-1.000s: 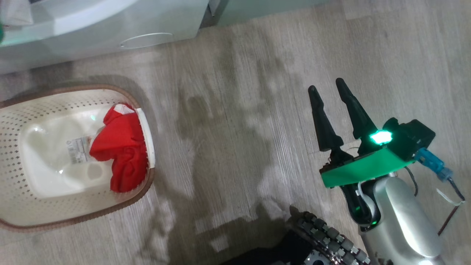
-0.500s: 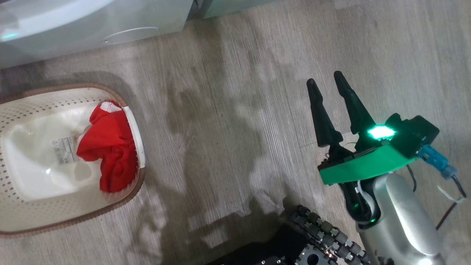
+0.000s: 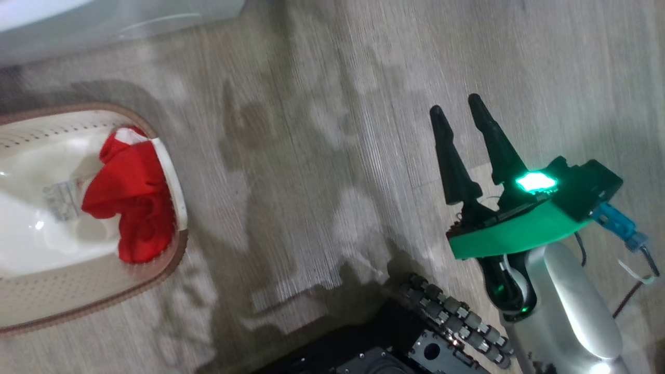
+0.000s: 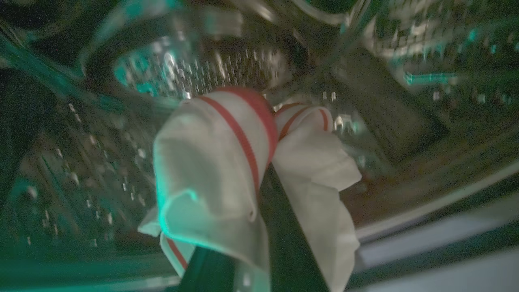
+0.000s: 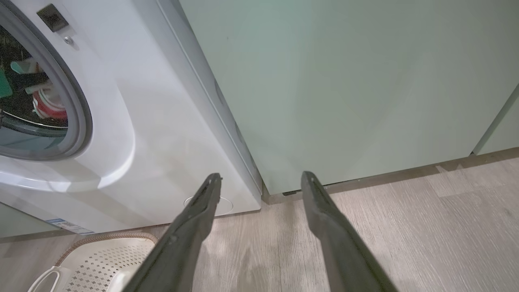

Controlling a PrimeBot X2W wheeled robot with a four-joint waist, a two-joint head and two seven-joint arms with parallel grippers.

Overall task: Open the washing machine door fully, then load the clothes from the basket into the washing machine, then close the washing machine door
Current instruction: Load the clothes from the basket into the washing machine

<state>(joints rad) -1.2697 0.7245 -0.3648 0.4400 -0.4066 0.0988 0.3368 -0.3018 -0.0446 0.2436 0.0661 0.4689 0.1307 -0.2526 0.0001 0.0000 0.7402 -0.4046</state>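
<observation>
Everything in the head view has slid to the left, so the camera has turned; the basket itself has not been pushed. One thing could go wrong: the white and red jersey is wrapped over the left gripper. I think it could cling and get dragged back out of the drum if the arm pulls away. The left fingers are pressed close together and seem to pinch that jersey at their tips, deep inside the washing machine. A red jersey lies in the basket, far to the left of the right gripper. The right fingers are spread wide and hold nothing, above bare floor.
</observation>
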